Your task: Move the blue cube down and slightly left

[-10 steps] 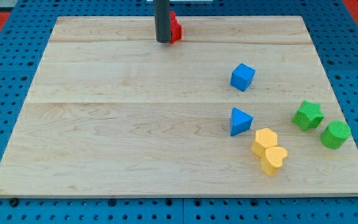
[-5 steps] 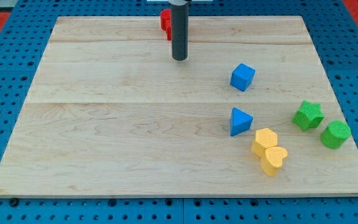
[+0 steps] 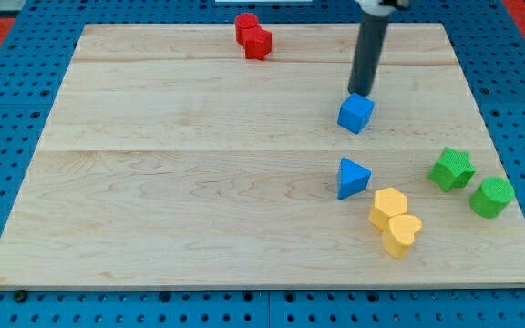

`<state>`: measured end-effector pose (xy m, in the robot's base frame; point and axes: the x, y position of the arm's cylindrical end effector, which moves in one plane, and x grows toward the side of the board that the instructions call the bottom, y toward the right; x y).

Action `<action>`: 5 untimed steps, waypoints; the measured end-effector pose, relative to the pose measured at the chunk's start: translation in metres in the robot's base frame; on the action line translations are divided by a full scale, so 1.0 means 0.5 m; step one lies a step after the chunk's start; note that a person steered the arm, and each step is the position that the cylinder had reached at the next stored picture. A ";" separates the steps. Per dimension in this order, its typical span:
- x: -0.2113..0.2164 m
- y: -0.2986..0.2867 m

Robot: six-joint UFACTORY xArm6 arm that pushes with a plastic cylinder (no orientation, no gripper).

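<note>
The blue cube (image 3: 355, 114) sits on the wooden board (image 3: 180, 191), right of centre. My tip (image 3: 363, 93) stands right at the cube's top edge, slightly to its right, touching it or nearly so. The dark rod rises from there toward the view's top. A blue triangular block (image 3: 352, 177) lies below the cube.
Two red blocks (image 3: 252, 35) sit together near the board's top edge. Two yellow blocks (image 3: 394, 220) lie below and right of the blue triangle. Two green blocks (image 3: 472, 182) sit near the board's right edge.
My tip has moved right and down across the board, from beside the red blocks to the blue cube's top edge. No block has visibly moved.
</note>
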<state>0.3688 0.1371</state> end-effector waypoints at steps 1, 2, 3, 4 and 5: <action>0.079 0.058; 0.119 0.030; 0.088 0.008; 0.086 -0.044; 0.085 -0.077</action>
